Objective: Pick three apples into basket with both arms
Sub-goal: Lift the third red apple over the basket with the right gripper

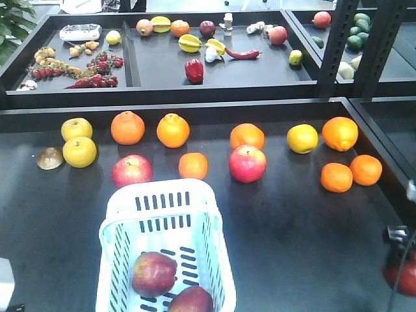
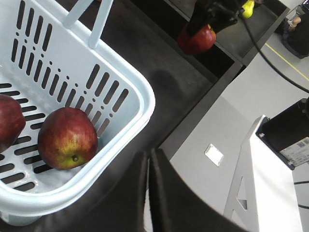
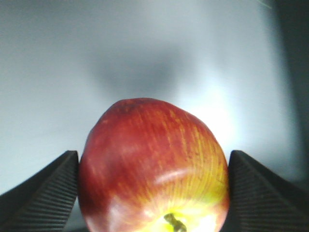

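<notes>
Two of the three apples are already in the basket [image 1: 123, 221]: one apple [image 1: 154, 273] lies on the slotted floor left of centre, the second apple [image 1: 192, 300] just beside it at the near edge, partly cut off by the frame. In the left wrist view the stem-down one [image 2: 67, 138] sits against the basket wall.

The third apple [image 3: 153, 166] is clamped in the right gripper [image 3: 153, 193], ribbed pads touching both its sides, stem end toward the camera. Front view shows it only as a red blur [image 1: 402, 273] at the far right edge, off to the side of the basket and well apart from it; left wrist view shows the same apple [image 2: 197, 39] hanging under the black arm over the table.

Left gripper [image 2: 148, 193]: fingers pressed together with nothing between them, hovering just outside the basket's near corner.

Judged progress: two thirds done, last apple picked but not yet delivered. Left to do: carry it over the basket rim and release. Pinkish apples [image 1: 247, 163] and oranges [image 1: 173, 130] on the table untouched and not needed
</notes>
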Motion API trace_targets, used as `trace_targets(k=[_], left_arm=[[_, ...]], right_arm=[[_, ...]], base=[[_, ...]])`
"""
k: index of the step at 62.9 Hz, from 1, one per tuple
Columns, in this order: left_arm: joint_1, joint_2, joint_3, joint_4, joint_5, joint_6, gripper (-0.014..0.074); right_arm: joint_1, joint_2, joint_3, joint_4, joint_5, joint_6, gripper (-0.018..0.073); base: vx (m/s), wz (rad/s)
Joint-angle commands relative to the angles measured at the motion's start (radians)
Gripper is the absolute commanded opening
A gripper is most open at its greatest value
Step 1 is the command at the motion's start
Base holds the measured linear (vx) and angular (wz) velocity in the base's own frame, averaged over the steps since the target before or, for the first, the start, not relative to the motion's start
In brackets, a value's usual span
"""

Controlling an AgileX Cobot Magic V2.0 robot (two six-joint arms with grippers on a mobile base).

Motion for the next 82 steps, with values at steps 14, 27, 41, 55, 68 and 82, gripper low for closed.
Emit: trace_targets(k=[14, 27, 41, 55, 68, 82], left_arm=[[0.003, -0.002, -0.024, -0.051, -0.01, -0.002, -0.0006], [0.003, -0.002, -0.024, -0.051, -0.01, -0.002, -0.0006], [0.003, -0.002, -0.024, -0.051, -0.01, -0.002, -0.0006], [0.003, -0.002, -0.024, -0.051, -0.01, -0.002, -0.0006], [0.003, -0.002, -0.024, -0.051, -0.01, -0.002, -0.0006], [0.003, -0.002, -0.024, -0.051, -0.008, -0.002, -0.0006]], right_arm=[[0.213, -0.296, -0.019, 0.405, 0.167, -0.268, -0.0005], [0.496, -0.391, -0.019, 0.539, 0.151, -0.282, -0.0005], [0.852, -0.352, -0.019, 0.587, -0.103, -0.281, -0.0001], [0.993, -0.235, -0.019, 0.592, -0.399, -0.275, 0.0074], [0.991, -0.134, -0.021, 0.63, -0.439, -0.28, 0.0366], [0.991, -0.115, -0.021, 0.63, -0.439, -0.289, 0.0648]], base=[[0.0, 0.0], [0.0, 0.0], [0.0, 0.0], [0.0, 0.0], [0.0, 0.0], [0.0, 0.0]])
